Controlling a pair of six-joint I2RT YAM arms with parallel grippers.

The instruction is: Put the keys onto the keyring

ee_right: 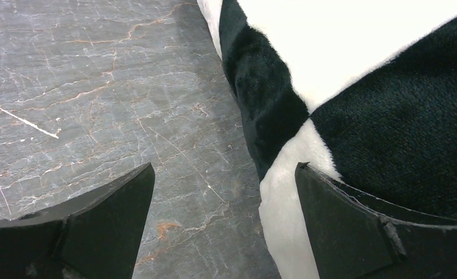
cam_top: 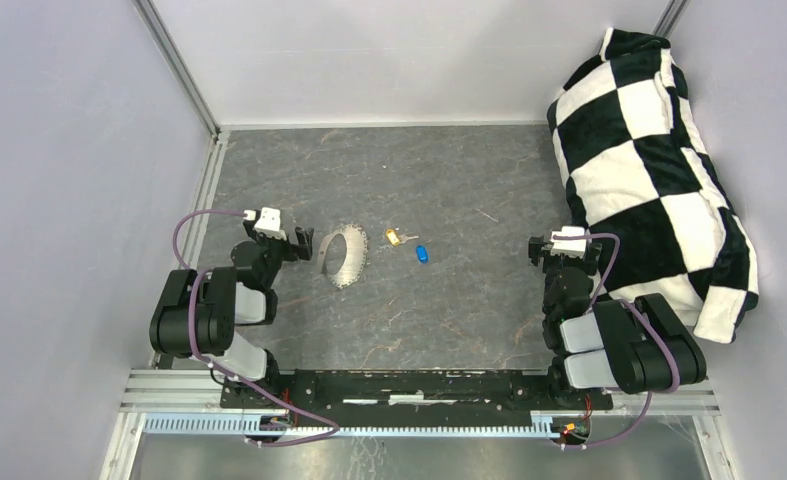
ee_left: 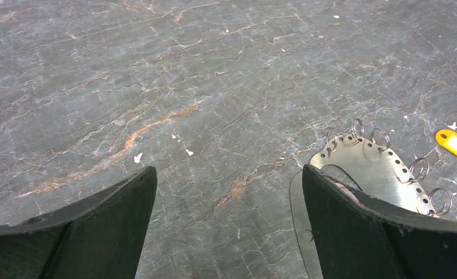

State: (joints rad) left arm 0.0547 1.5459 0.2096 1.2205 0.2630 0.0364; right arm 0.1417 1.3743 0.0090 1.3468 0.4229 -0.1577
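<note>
The keyring is a grey-silver curved band with small wire rings along its edge, lying on the dark marble table. In the left wrist view it lies just beyond my right fingertip. The gold key lies to its right, and its yellow head shows in the left wrist view. The blue key lies just right of the gold key. My left gripper is open and empty, just left of the keyring. My right gripper is open and empty, well to the right of the keys.
A black-and-white checkered plush blanket is heaped along the right wall and lies against my right gripper's right finger. White walls enclose the table on the left, back and right.
</note>
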